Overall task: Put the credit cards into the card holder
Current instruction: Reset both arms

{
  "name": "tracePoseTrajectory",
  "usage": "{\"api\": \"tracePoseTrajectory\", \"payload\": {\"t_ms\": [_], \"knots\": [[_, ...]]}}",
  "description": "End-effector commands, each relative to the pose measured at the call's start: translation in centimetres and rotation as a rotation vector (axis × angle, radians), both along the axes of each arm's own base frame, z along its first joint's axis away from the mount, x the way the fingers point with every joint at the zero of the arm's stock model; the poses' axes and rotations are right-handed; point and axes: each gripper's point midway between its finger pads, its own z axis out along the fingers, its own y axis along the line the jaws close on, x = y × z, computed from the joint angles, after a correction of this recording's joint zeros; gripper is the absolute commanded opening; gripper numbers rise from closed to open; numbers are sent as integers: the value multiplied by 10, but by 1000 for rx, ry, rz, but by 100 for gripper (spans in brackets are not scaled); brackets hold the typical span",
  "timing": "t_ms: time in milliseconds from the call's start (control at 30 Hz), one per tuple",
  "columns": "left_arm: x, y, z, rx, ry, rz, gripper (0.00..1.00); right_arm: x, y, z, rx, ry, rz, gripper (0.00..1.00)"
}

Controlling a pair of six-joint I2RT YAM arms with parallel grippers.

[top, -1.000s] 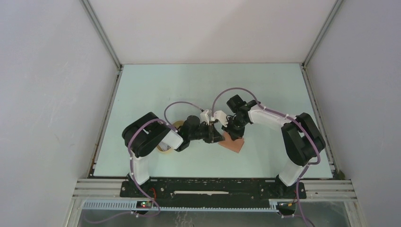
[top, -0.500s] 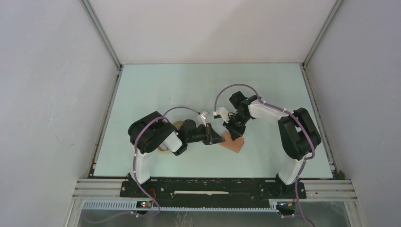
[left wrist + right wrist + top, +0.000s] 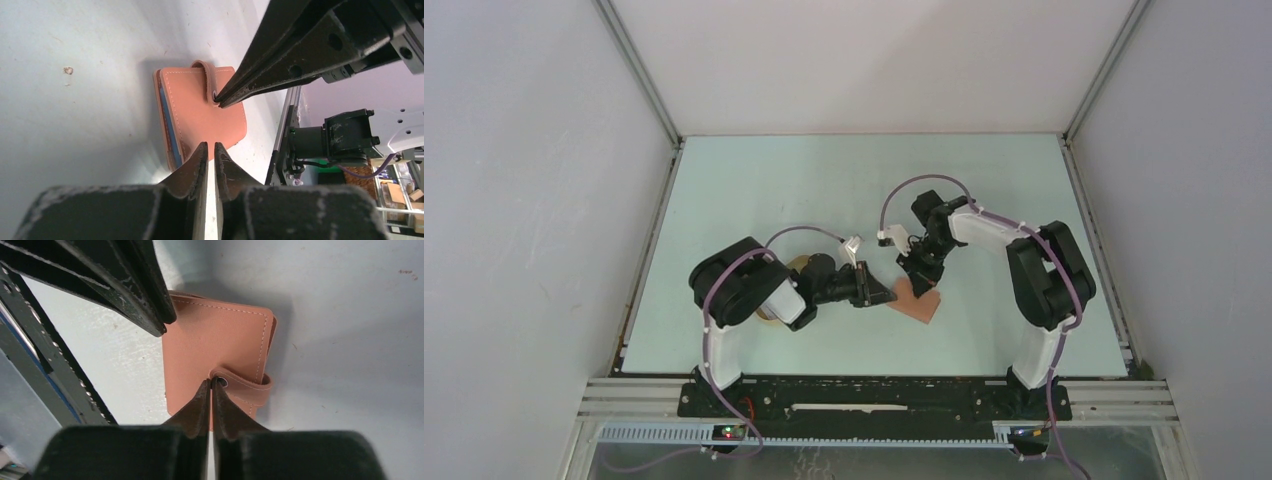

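The card holder (image 3: 200,107) lies shut and flat on the pale desk (image 3: 824,180), at about 5 o'clock from the desk's middle in the overhead view, between the 2 arms. It is reddish-brown leather with pale stitching along its rim, and a strap (image 3: 250,385) wraps over 1 edge and ends at a small metal snap (image 3: 221,382) on the upper face. In the left wrist view a bluish layer (image 3: 169,125) shows between the covers along the edge at 9 o'clock. The right tool (image 3: 211,381) reaches the holder from 12 o'clock in the overhead view. Its 2 fingers are pressed together, and their tips rest against the free end of the strap right at the snap. Whether any leather is caught between them cannot be told. The left tool (image 3: 211,145) comes in low from 9 o'clock of the holder in the overhead view, with its tips just beside the near edge of the cover and apart from the right tool's tips. Its 2 fingers stand nearly together, with only a thin pale slit between them. The pictures do not show whether the slit is bare or holds something thin, so its grip cannot be told.
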Motion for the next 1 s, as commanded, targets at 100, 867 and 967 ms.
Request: {"api": "tracePoseTrajectory", "payload": {"t_ms": [100, 867, 967], "knots": [[0, 11, 23, 6, -102, 16, 14, -5, 3, 14, 84, 14, -13, 45], [-18, 119, 173, 392, -593, 239, 65, 6, -61, 217, 469, -669, -196, 73], [-19, 142, 197, 394, -619, 326, 84, 4, -82, 244, 487, -764, -294, 85]]}}
